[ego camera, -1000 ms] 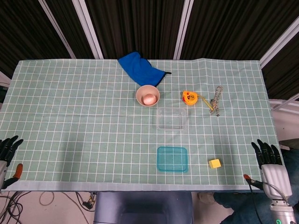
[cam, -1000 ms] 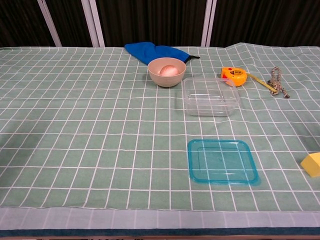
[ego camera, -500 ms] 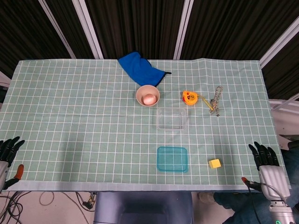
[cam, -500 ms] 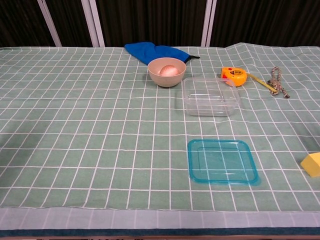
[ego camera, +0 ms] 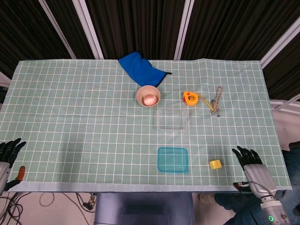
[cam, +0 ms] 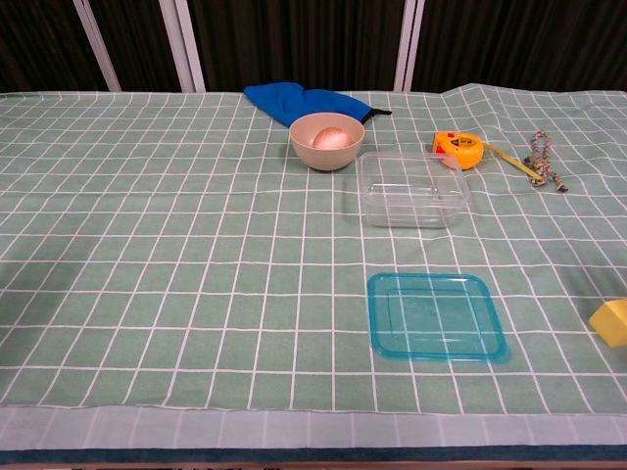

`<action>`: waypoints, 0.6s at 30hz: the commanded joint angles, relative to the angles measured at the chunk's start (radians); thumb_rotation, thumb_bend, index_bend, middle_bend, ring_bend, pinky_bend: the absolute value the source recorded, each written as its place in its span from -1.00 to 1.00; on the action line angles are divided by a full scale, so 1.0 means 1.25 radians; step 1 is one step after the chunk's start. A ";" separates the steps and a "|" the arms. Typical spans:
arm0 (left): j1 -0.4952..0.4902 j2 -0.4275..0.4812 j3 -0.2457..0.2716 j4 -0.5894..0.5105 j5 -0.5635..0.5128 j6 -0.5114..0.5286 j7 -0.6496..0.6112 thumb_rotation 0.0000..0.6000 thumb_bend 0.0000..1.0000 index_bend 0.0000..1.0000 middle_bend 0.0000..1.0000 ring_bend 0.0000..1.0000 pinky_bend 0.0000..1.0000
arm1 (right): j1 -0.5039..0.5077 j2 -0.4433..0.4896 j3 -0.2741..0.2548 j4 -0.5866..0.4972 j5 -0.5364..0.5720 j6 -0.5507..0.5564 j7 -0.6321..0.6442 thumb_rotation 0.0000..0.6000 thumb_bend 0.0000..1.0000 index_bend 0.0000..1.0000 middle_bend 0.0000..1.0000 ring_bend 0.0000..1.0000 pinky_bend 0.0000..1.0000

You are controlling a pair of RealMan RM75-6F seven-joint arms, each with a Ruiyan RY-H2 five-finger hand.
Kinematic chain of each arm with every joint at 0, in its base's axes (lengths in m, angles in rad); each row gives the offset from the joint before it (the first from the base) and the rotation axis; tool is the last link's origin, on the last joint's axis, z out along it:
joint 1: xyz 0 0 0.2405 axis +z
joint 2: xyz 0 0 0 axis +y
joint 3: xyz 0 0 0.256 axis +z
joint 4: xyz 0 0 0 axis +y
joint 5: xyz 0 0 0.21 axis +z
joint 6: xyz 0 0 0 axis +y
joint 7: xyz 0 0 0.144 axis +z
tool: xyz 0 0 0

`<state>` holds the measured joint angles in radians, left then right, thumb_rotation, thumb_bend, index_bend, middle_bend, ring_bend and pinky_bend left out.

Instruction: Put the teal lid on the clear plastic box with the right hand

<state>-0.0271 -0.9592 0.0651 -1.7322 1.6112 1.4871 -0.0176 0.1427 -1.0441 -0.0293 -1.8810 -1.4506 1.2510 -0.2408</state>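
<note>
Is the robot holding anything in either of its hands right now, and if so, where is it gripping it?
Nothing is held. The right hand and left hand are both empty; the flat teal plastic lid lies untouched.

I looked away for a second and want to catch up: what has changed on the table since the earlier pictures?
The right hand has moved left over the table edge, toward the yellow block, open and holding nothing. The teal lid, clear plastic box and left hand stayed put.

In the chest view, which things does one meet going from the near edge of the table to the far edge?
Teal lid → clear plastic box → pink bowl → blue cloth.
</note>
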 commanded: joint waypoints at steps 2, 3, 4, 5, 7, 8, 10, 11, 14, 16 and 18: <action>0.000 0.000 0.001 0.000 0.001 -0.001 0.000 1.00 0.05 -0.87 -1.00 -1.00 -1.00 | 0.122 0.049 0.051 -0.162 0.191 -0.143 -0.188 1.00 -0.76 -1.00 -1.00 -1.00 -1.00; 0.000 0.001 0.002 0.000 0.001 -0.002 -0.001 1.00 0.05 -0.87 -1.00 -1.00 -1.00 | 0.138 0.040 0.061 -0.180 0.228 -0.148 -0.219 1.00 -0.76 -1.00 -1.00 -1.00 -1.00; 0.000 0.001 0.002 0.000 0.000 -0.003 -0.002 1.00 0.05 -0.87 -1.00 -1.00 -1.00 | 0.153 0.028 0.070 -0.194 0.265 -0.148 -0.250 1.00 -0.76 -1.00 -1.00 -1.00 -1.00; 0.000 0.001 0.002 0.000 -0.001 -0.003 -0.003 1.00 0.05 -0.87 -1.00 -1.00 -1.00 | 0.163 0.019 0.075 -0.202 0.289 -0.145 -0.272 1.00 -0.77 -1.00 -1.00 -1.00 -1.00; -0.001 0.003 0.001 -0.001 -0.002 -0.004 -0.007 1.00 0.05 -0.87 -1.00 -1.00 -1.00 | 0.192 -0.012 0.087 -0.226 0.362 -0.131 -0.336 1.00 -0.77 -1.00 -1.00 -1.00 -1.00; -0.001 0.003 0.001 -0.002 -0.003 -0.005 -0.008 1.00 0.05 -0.87 -1.00 -1.00 -1.00 | 0.207 -0.029 0.091 -0.236 0.397 -0.120 -0.369 1.00 -0.77 -1.00 -1.00 -1.00 -1.00; -0.001 0.005 0.001 -0.002 -0.006 -0.007 -0.010 1.00 0.05 -0.87 -1.00 -1.00 -1.00 | 0.240 -0.061 0.093 -0.256 0.467 -0.101 -0.440 1.00 -0.77 -1.00 -1.00 -1.00 -1.00; -0.002 0.005 0.001 -0.003 -0.007 -0.009 -0.010 1.00 0.05 -0.87 -1.00 -1.00 -1.00 | 0.257 -0.077 0.092 -0.264 0.503 -0.088 -0.476 1.00 -0.77 -1.00 -1.00 -1.00 -1.00; -0.003 0.007 0.002 -0.006 -0.010 -0.014 -0.010 1.00 0.05 -0.87 -1.00 -1.00 -1.00 | 0.308 -0.135 0.096 -0.280 0.603 -0.044 -0.566 1.00 -0.77 -1.00 -1.00 -1.00 -1.00; -0.003 0.008 0.002 -0.006 -0.008 -0.014 -0.013 1.00 0.05 -0.87 -1.00 -1.00 -1.00 | 0.338 -0.194 0.107 -0.275 0.657 -0.001 -0.604 1.00 -0.77 -1.00 -1.00 -1.00 -1.00; -0.004 0.009 0.003 -0.006 -0.009 -0.016 -0.015 1.00 0.05 -0.87 -1.00 -1.00 -1.00 | 0.352 -0.241 0.116 -0.264 0.679 0.035 -0.613 1.00 -0.77 -1.00 -1.00 -1.00 -1.00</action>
<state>-0.0315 -0.9481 0.0686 -1.7400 1.6005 1.4681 -0.0361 0.5271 -1.2589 0.0926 -2.2038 -0.6625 1.2239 -0.9563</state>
